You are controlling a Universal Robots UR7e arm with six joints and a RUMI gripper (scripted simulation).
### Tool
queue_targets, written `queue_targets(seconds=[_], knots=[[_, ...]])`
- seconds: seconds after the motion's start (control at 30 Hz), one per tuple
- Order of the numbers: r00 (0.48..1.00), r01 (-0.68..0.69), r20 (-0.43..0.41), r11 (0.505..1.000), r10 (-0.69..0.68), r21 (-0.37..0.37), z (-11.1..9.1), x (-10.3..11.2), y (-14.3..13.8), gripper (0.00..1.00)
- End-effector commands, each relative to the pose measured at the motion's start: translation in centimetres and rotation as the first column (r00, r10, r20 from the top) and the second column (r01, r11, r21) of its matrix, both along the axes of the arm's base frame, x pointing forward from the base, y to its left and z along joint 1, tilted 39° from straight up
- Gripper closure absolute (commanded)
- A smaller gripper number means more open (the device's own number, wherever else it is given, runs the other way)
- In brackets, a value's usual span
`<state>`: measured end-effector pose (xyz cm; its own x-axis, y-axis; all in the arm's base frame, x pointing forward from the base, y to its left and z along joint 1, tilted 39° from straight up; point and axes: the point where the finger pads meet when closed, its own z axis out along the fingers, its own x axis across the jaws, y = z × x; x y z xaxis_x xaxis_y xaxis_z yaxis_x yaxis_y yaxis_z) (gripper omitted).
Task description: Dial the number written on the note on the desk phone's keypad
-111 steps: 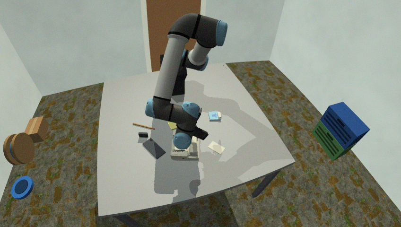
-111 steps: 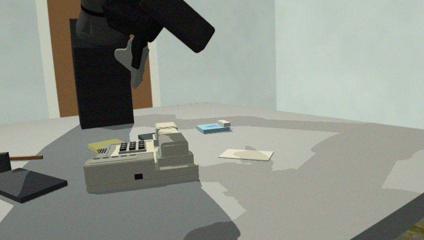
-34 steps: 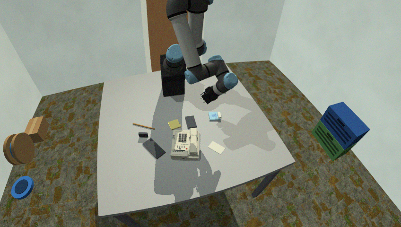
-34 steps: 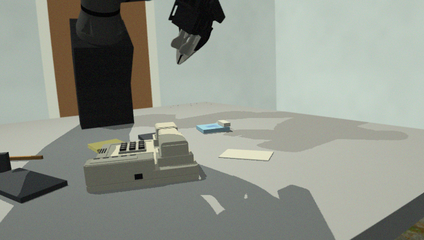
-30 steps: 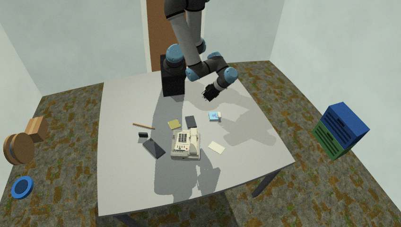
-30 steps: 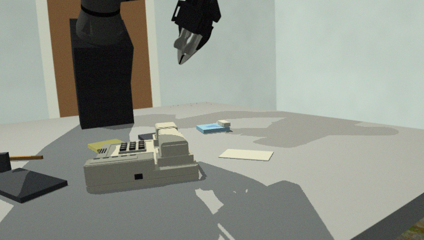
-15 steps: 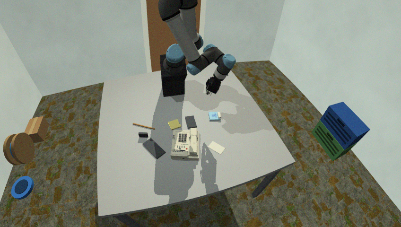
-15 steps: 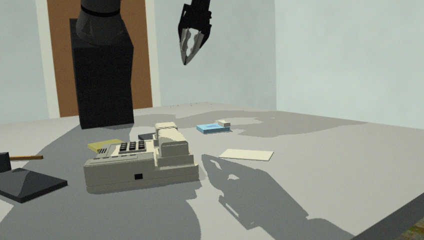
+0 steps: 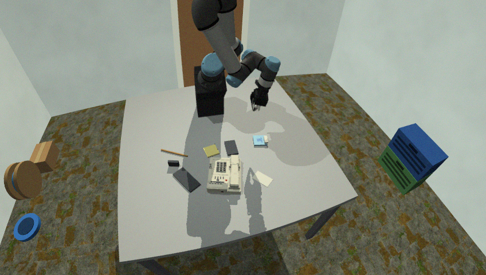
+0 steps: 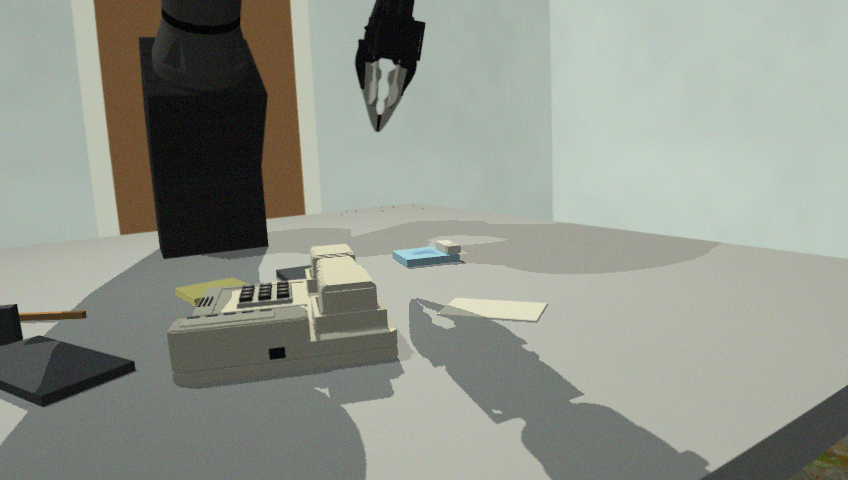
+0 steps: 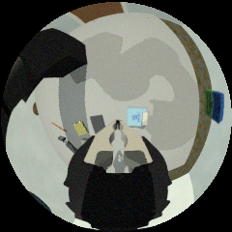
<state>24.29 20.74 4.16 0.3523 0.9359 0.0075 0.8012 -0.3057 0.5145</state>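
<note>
Directions are stated for the top view, with the desk phone (image 9: 216,186) (image 10: 232,353) at the dial center and 12 o'clock toward the top of that view. The phone rests on the tabletop (image 9: 146,221) (image 10: 654,309) (image 11: 113,24). Its handset (image 9: 234,173) (image 10: 346,285) is seated in the cradle, on the 3 o'clock side of the keypad (image 9: 221,166) (image 10: 265,292). The pincer (image 9: 254,109) (image 10: 377,128) (image 11: 117,120) is raised above the tabletop toward 1 o'clock, well apart from the keys; its fingertips point downward and are closed together with nothing between them. A blue pad (image 9: 258,141) (image 10: 420,256) (image 11: 134,117) lies between 1 and 2 o'clock, carrying a small white block (image 9: 266,138) (image 10: 448,247) (image 11: 145,119) at its 3 o'clock edge. Marks on the blue pad are not legible. A pale card (image 9: 263,179) (image 10: 496,309) lies at 3 o'clock. A yellow pad (image 9: 211,150) (image 10: 202,289) (image 11: 80,129) lies at 11 o'clock, and a small dark slab (image 9: 231,147) (image 10: 290,273) (image 11: 98,123) at 12 o'clock. A larger dark slab (image 9: 186,180) (image 10: 65,368) (image 11: 70,145) lies at 9 o'clock; a brown stick (image 9: 174,153) (image 10: 53,315) (image 11: 59,127) lies at 10 o'clock.

Hand (image 9: 254,109) (image 10: 377,129) (image 11: 117,120) now well apart from the desk phone (image 9: 219,185) (image 10: 238,344), out toward the table's far side.
</note>
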Motion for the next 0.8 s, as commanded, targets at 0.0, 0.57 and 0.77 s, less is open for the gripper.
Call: queue_targets(seconds=[0.0,0.57,0.77], knots=[[0.991,-0.122,0.051,0.992,0.123,-0.028,-0.9,-0.7,1.0,1.0],[0.945,-0.305,0.101,0.949,0.312,-0.086,-2.1,-2.3,2.7,1.0],[0.935,-0.328,0.107,0.94,0.337,-0.094,-2.2,-2.5,2.9,1.0]])
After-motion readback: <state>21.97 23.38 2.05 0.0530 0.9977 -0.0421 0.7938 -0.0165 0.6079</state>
